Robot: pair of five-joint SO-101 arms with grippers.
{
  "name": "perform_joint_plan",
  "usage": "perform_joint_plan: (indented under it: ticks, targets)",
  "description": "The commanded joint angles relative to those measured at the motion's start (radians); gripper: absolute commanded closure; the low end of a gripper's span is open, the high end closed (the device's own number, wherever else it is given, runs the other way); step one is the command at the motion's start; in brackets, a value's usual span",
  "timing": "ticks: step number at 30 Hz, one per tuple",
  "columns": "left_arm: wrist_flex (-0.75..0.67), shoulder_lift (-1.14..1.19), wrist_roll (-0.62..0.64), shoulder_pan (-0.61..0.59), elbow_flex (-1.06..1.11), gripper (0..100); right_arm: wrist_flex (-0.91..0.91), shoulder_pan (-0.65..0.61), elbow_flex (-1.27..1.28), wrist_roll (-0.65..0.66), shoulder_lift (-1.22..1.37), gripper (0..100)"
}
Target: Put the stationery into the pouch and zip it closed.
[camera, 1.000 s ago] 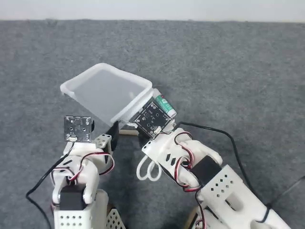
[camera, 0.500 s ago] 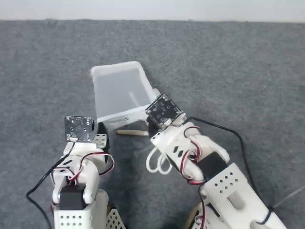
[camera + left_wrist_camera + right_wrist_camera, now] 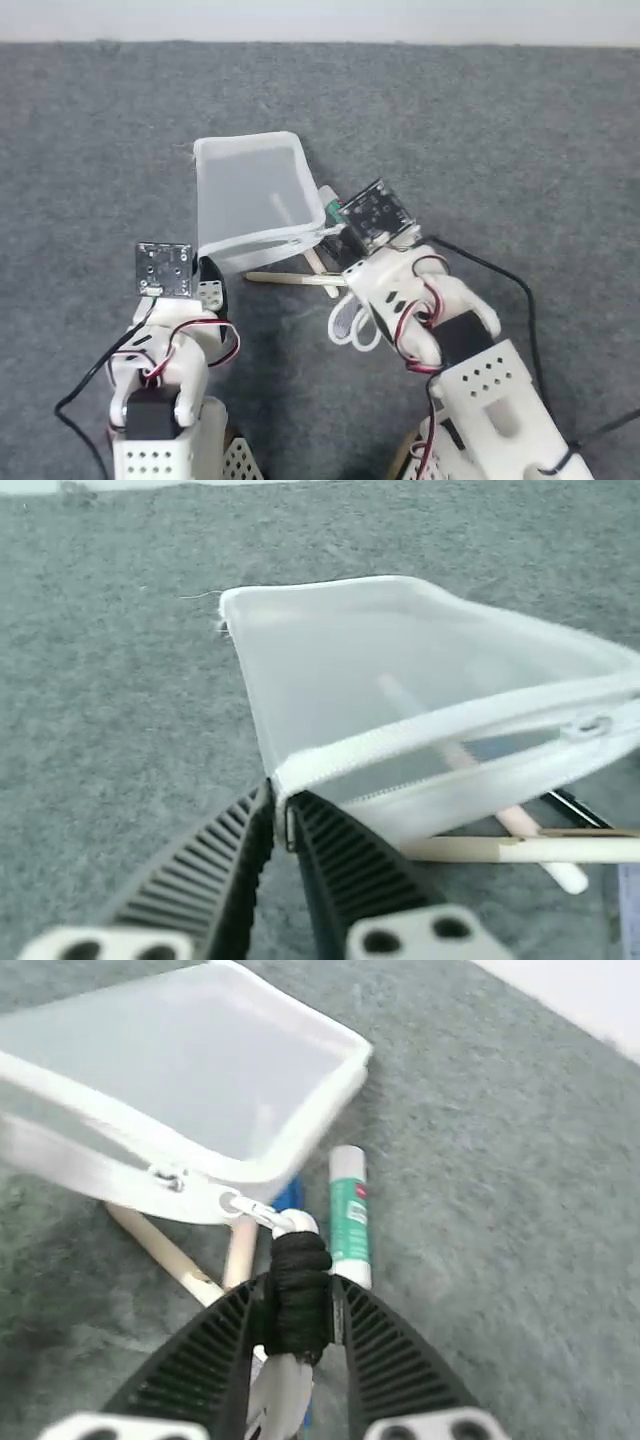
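Two grippers hold the pouch (image 3: 250,190) at its near edge, one at each end. The left wrist view shows what the high view hides. The left gripper (image 3: 278,802) has its jaws pressed together on the near left corner of the zip edge. The mouth of the pouch stands a little open between the two zip bands. Through the clear wall a pale pen (image 3: 400,698) is seen; whether it lies inside the pouch or under it, I cannot tell.

The right wrist view shows the right gripper (image 3: 300,1290) clamped on a black cord pull (image 3: 298,1260). A small metal ring (image 3: 250,1210) joins this pull to the near right end of the zip. The same view shows the green glue stick (image 3: 350,1215) on the grey carpet (image 3: 500,1160), just right of the pouch and outside it. A pale wooden stick (image 3: 285,278) lies on the carpet along the near edge of the pouch, between the two grippers.

From above, the left arm points straight forward and low. The right arm leans in from the near right toward the pouch.
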Motion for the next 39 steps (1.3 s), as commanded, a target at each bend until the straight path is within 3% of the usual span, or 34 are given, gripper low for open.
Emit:
perform_joint_plan:
  ticks: [1, 9, 14, 16, 23, 30, 39]
  targets:
    - [-0.029, -0.020, -0.006, -0.011, -0.039, 98, 0.012, 0.056, -0.015, 0.012, -0.047, 99.3]
    - [-0.029, -0.020, -0.006, -0.011, -0.039, 96, 0.013, 0.065, -0.015, 0.012, -0.051, 99.3]
    - [-0.026, -0.020, 0.002, -0.011, -0.019, 77, 0.073, 0.059, -0.018, 0.011, -0.157, 99.3]
    - [-0.035, -0.020, 0.002, -0.009, 0.004, 75, 0.110, 0.036, -0.017, 0.011, -0.226, 99.3]
    - [-0.098, -0.020, -0.005, -0.002, 0.044, 75, 0.232, -0.076, -0.017, 0.006, -0.427, 99.3]
    - [-0.121, -0.018, -0.005, -0.006, 0.056, 75, 0.280, -0.082, -0.017, 0.011, -0.512, 99.3]
    - [-0.141, -0.018, -0.006, -0.002, 0.048, 97, 0.277, -0.082, -0.015, 0.005, -0.510, 99.2]
